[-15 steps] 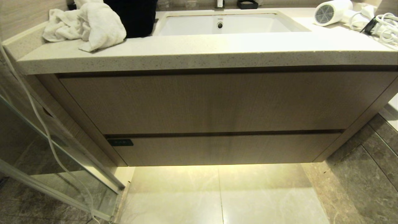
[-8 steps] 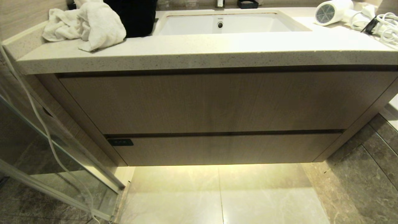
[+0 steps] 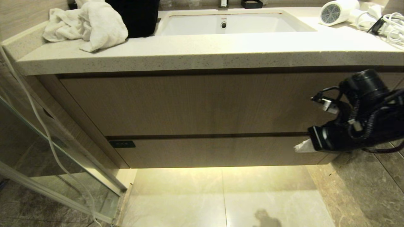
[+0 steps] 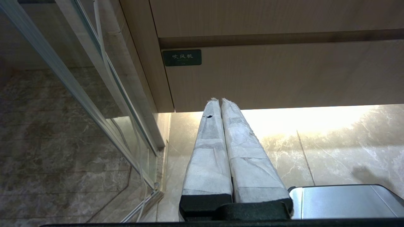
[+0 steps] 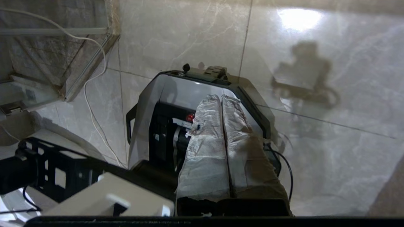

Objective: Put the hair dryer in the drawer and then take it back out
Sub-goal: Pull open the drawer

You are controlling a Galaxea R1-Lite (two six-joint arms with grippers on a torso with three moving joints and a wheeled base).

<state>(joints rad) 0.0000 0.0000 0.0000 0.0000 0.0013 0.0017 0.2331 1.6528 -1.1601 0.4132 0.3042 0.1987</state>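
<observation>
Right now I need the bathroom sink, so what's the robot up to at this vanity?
It is only starting. The right gripper, shut and empty, is out in front of the closed drawer near its right end, not touching it. The hair dryer lies untouched on the countertop to the right of the sink, its cord coiled beside it. The left gripper is shut too, held back from the drawer and pointing toward its labelled end.

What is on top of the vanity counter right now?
On the counter lie a white towel at the left and the hair dryer with its coiled cord at the right. The closed drawer hides its inside.
</observation>
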